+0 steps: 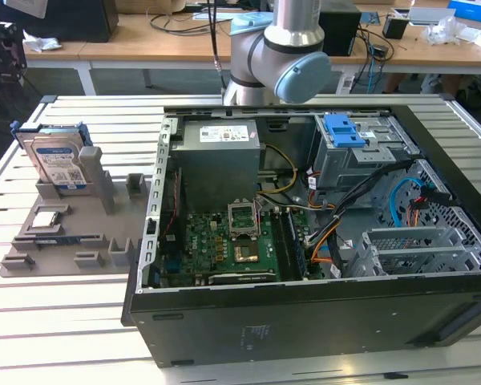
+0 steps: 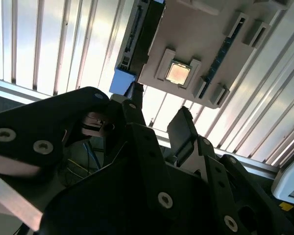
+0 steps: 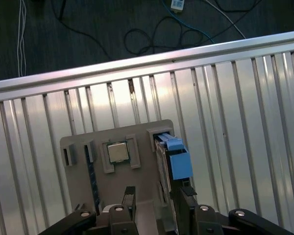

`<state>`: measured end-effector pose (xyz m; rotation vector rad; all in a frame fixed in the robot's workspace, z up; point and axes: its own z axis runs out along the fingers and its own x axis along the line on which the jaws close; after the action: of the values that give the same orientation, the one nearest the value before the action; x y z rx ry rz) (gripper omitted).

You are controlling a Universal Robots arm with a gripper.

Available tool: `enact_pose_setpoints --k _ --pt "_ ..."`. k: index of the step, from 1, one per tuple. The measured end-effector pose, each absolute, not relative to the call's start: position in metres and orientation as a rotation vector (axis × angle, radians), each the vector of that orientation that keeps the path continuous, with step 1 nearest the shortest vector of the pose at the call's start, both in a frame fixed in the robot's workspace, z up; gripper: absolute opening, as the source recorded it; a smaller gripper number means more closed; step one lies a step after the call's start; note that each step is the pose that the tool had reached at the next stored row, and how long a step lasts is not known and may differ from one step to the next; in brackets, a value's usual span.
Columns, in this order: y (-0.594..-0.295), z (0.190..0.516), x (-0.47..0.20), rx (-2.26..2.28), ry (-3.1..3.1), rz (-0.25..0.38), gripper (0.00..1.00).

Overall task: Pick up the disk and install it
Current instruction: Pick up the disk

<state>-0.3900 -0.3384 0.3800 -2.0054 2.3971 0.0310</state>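
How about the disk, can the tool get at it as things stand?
Probably yes. The disk stands on edge in the grey holder, its upper edge bare, and the open tool faces it with nothing between them.

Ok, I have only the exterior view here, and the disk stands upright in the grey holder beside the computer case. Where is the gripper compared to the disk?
Observer: In the first wrist view the gripper hangs above the holder, apart from the disk.
Operator: Are its fingers open?
Observer: Yes, the fingers are apart, with nothing held between them.
Operator: Is the disk centred in the gap?
Observer: No. In both wrist views its blue bracket lines up with one finger, not with the gap.
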Motion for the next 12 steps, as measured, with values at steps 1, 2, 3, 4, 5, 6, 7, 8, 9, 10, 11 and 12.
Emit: enact_pose_setpoints --k 1,2,3,4,5,6,7,8,9,10,11,12 --pt "-0.338 0.38 -0.39 -2.005 2.397 0.031 0.48" --pt "-0.337 0.38 -0.39 -2.005 2.397 0.031 0.48" --pt "-0.336 0.379 -0.39 -2.005 2.397 0.031 0.48" --pt "-0.336 0.379 -0.39 -2.006 2.397 0.031 0.48" --pt "-0.334 0.379 -0.39 -2.006 2.397 0.031 0.48" --pt "-0.333 0.378 -0.39 -2.006 2.397 0.031 0.48" --pt "-0.332 0.378 -0.39 -2.006 2.397 0.031 0.48" --pt "-0.33 0.378 -0.39 -2.005 2.397 0.031 0.48" --pt "-0.328 0.378 -0.39 -2.005 2.397 0.031 0.48" --pt "-0.326 0.377 -0.39 -2.005 2.397 0.031 0.48" --pt "-0.324 0.377 -0.39 -2.006 2.397 0.031 0.48" --pt "-0.322 0.377 -0.39 -2.006 2.397 0.031 0.48"
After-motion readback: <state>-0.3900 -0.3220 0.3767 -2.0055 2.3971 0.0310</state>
